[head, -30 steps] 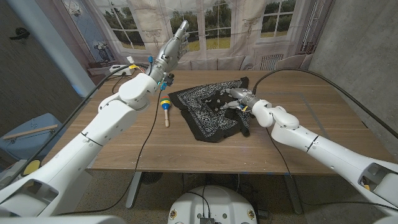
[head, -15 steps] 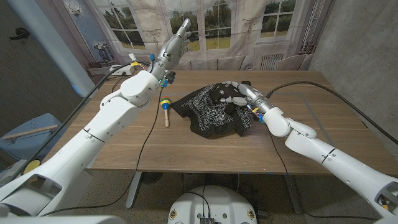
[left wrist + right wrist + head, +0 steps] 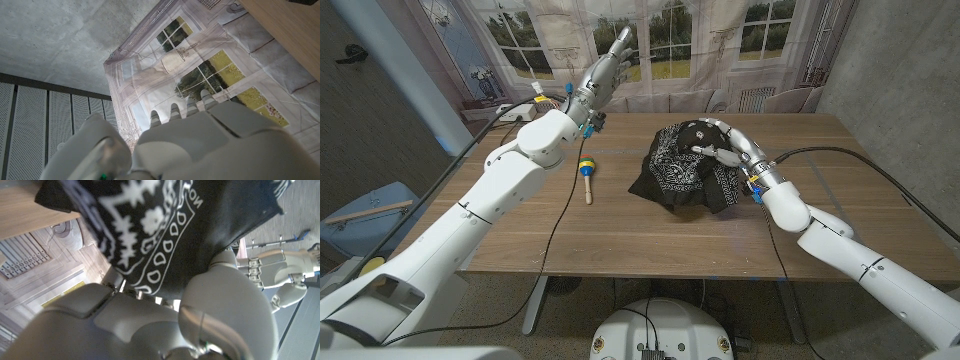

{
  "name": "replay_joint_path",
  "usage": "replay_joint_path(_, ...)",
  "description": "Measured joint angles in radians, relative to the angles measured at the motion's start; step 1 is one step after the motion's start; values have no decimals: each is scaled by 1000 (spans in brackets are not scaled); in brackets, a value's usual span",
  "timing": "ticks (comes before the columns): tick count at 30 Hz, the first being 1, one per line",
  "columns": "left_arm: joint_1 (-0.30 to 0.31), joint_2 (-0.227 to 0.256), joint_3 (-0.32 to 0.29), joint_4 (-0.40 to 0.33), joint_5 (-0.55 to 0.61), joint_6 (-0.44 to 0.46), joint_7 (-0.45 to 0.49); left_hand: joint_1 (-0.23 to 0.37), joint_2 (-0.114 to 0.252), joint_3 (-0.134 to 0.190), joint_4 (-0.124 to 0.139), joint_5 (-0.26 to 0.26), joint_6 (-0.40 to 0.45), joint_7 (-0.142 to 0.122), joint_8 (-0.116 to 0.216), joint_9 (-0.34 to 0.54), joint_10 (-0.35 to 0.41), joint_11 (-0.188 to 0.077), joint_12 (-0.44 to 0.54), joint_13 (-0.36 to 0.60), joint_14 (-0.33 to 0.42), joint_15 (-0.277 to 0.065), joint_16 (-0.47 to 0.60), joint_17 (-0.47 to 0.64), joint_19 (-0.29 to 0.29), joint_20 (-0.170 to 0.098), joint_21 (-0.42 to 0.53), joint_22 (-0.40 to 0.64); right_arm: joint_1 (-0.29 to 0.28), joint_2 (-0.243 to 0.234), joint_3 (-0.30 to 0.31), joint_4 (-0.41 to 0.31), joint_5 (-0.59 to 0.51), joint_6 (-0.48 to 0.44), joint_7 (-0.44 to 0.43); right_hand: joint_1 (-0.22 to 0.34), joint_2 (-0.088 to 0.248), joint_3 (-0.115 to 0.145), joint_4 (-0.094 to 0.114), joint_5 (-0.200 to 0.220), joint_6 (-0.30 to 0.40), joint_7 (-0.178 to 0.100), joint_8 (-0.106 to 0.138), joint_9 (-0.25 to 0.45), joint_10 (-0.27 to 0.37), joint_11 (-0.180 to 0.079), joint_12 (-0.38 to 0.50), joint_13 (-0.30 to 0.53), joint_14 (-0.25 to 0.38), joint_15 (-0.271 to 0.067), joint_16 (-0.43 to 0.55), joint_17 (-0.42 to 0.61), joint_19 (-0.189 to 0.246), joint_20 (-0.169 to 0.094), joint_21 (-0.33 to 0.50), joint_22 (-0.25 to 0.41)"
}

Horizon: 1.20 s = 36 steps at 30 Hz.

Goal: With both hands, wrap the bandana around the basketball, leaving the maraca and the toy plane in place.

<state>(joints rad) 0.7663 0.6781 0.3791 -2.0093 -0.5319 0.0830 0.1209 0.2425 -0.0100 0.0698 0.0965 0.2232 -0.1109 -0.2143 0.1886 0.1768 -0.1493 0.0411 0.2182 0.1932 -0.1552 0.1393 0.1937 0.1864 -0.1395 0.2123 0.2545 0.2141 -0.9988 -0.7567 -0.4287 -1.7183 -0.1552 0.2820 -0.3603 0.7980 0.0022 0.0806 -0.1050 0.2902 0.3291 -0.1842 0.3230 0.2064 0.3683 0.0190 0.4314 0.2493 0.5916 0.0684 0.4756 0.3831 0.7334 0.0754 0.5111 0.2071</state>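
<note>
The black bandana (image 3: 685, 170) with white patterns is held up in the air above the middle of the wooden table (image 3: 620, 230). The ball cannot be seen under it. The right hand (image 3: 720, 150) grips something round through the cloth and lifts it. In the right wrist view the bandana (image 3: 165, 235) hangs over that hand. The maraca (image 3: 587, 177) lies on the table, well apart from the cloth. The left hand (image 3: 605, 72) is raised above the table's far edge, fingers spread, holding nothing.

A robot lab staged as a home: printed window backdrop (image 3: 650, 40) at twelve o'clock, bare concrete wall (image 3: 900, 70) at two.
</note>
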Motion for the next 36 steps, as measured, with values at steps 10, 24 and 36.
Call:
replay_joint_path(10,6,0,0,-30,4,4,11,0,0,-3,3,0,-8,0,0,0,0,0,0,0,0,0,0,0,0,0,0,0,-32,-8,62,-45,0,57,-24,3,-3,4,-4,-6,0,0,-1,1,-2,-2,-10,-1,-2,-5,-11,1,-5,-5,0,0)
replay_joint_path(24,57,16,-30,-93,12,14,60,0,0,-7,-1,0,-8,0,0,0,0,0,0,0,0,0,0,0,0,0,0,0,56,16,4,-43,-55,76,87,3,-3,11,-11,-9,13,2,4,1,-1,-1,-11,-1,-3,-9,-21,1,1,-22,11,0)
replay_joint_path(36,69,15,-40,-89,9,7,64,-4,4,-7,-1,0,-7,0,0,0,0,0,0,0,-5,-5,0,0,0,0,0,0,140,97,-89,50,-100,135,135,3,-3,13,-12,-21,45,6,3,0,70,10,2,0,77,-1,-3,2,2,-15,19,-2)
